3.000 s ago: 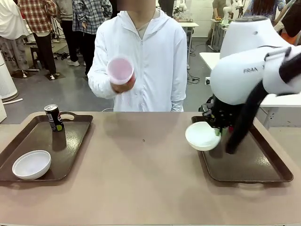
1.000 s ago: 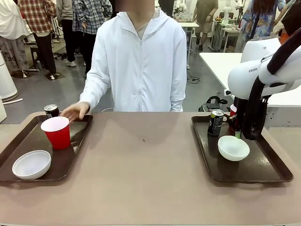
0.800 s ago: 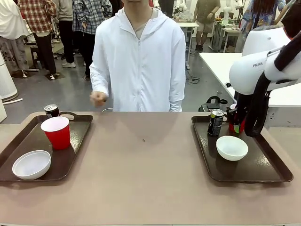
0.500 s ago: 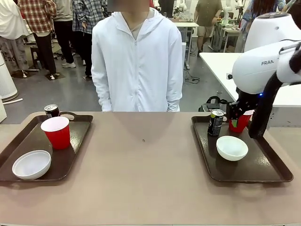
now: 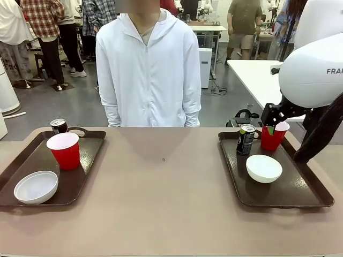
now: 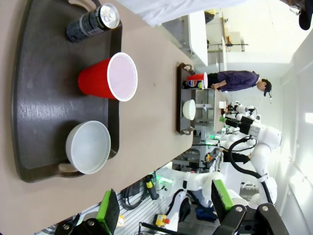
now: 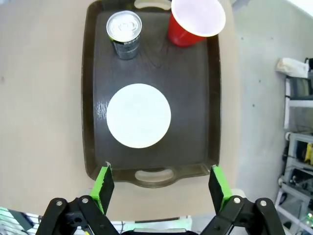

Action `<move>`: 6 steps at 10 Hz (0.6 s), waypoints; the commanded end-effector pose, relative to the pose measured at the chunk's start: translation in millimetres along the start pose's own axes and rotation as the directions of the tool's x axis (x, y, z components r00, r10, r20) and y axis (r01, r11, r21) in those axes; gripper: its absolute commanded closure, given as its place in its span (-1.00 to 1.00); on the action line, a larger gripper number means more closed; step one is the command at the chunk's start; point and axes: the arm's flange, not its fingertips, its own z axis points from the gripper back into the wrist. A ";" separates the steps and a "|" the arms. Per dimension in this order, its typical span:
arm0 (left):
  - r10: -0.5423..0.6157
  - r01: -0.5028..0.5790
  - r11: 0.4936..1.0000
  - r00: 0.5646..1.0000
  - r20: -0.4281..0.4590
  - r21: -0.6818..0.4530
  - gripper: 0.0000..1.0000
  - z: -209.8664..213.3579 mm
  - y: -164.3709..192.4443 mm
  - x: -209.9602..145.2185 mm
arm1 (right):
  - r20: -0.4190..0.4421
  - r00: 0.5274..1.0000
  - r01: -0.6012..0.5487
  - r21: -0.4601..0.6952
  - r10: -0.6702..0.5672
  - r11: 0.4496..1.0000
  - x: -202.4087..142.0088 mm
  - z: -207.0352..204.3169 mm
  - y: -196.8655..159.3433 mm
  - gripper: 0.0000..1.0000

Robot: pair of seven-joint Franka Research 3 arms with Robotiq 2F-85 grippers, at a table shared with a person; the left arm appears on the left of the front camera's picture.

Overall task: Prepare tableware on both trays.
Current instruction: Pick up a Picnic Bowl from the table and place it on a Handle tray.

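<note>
Right claw (image 7: pixel 159 184): spread, empty, lifted off red cup just released. Can (image 7: pixel 124 28) at 11 o'clock, red cup (image 7: pixel 194 20) at 1 o'clock; right tray (image 7: pixel 90 122) looks complete.

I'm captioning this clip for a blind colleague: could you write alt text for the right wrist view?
Looking straight down on a dark brown tray holding a white bowl in the middle, with a black can and a red cup at its far end, all standing apart. The right gripper hangs above the tray's near handle, jaws wide open and holding nothing.
</note>
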 end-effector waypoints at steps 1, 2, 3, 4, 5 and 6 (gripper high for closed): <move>-0.015 0.015 1.000 1.000 0.006 -0.022 -1.00 1.9 -1.8 -0.2 | -0.027 0.999 -0.031 0.004 0.031 1.000 11.4 -14.5 1.1 -1.00; -0.015 0.015 1.000 1.000 0.006 -0.022 -1.00 1.9 -1.8 -0.2 | -0.027 0.999 -0.031 0.004 0.031 1.000 11.4 -14.5 1.1 -1.00; -0.015 0.015 1.000 1.000 0.006 -0.022 -1.00 1.9 -1.8 -0.2 | -0.027 0.999 -0.031 0.004 0.031 1.000 11.4 -14.5 1.1 -1.00; -0.015 0.015 1.000 1.000 0.006 -0.022 -1.00 1.9 -1.8 -0.2 | -0.027 0.999 -0.031 0.004 0.031 1.000 11.4 -14.5 1.1 -1.00; -0.015 0.015 1.000 1.000 0.006 -0.022 -1.00 1.9 -1.8 -0.2 | -0.027 0.999 -0.031 0.004 0.031 1.000 11.4 -14.5 1.1 -1.00; -0.015 0.015 1.000 1.000 0.006 -0.022 -1.00 1.9 -1.8 -0.2 | -0.027 0.999 -0.031 0.004 0.031 1.000 11.4 -14.5 1.1 -1.00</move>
